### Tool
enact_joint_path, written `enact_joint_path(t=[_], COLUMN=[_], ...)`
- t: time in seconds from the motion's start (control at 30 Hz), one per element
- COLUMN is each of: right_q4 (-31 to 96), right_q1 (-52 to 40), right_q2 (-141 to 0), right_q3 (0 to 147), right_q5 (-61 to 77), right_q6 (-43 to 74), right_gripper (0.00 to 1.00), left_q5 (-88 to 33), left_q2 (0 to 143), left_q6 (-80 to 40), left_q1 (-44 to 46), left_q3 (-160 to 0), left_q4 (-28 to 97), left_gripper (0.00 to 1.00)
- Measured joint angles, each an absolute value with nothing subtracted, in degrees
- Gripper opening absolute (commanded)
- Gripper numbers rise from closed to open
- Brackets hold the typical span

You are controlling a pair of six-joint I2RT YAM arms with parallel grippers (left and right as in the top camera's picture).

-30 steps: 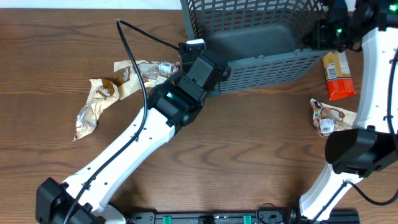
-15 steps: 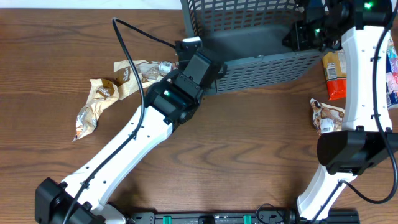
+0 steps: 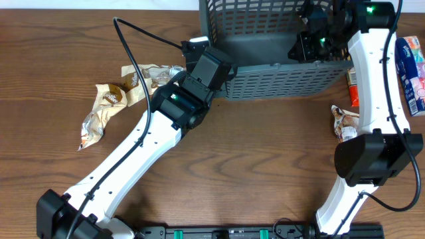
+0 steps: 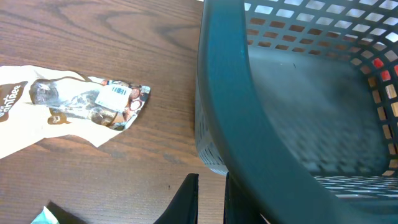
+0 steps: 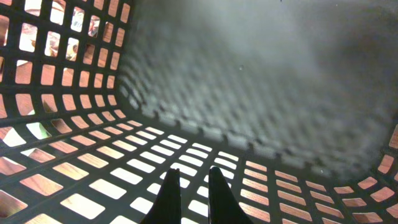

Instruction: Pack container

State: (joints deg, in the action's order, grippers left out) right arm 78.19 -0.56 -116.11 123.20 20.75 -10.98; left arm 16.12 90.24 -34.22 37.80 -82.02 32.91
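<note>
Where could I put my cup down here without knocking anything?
The wide wood between the left arm and right arm, in front of the container, is bare. Crowded: cream packets at left; a crumpled packet and blue packet at right.

We note: dark brown wood-grain table (image 3: 265, 166) fills view; pale strip (image 3: 80, 3) beyond table's far edge; black rail (image 3: 226, 234) along table's near edge; light soft, even.

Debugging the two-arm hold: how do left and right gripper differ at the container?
Left gripper sits outside the container, at its near-left corner; right gripper is inside it, pointing at a lattice wall. Left gripper's jaws look shut on nothing, beside that corner; right gripper's jaws look shut on nothing. Shared: both are shut, and both are at the container.
</note>
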Motion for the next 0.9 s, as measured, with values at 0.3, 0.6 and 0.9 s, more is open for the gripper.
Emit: enact_joint_path(t=[0.3, 0.6, 0.9], right_q4=[77.9, 75.8, 75.9], right_q1=[-1.4, -5.2, -8.7], right_q2=[-116.1, -116.1, -116.1], right_q3=[123.2, 123.2, 126.7], right_q5=[21.9, 24.8, 27.2], right_q6=[-11.4, -12.5, -12.3], right_gripper=[0.1, 0.42, 0.7], left_q5=[16.6, 16.7, 17.1], left_q2=[90.2, 90.2, 90.2], left_q6=[-33.2, -31.0, -30.0], left_q1=[37.8, 37.7, 37.7], left_q3=[-82.0, -82.0, -82.0], left_q4=[33.0, 34.1, 35.2], left_gripper=[0.31, 0.53, 0.79])
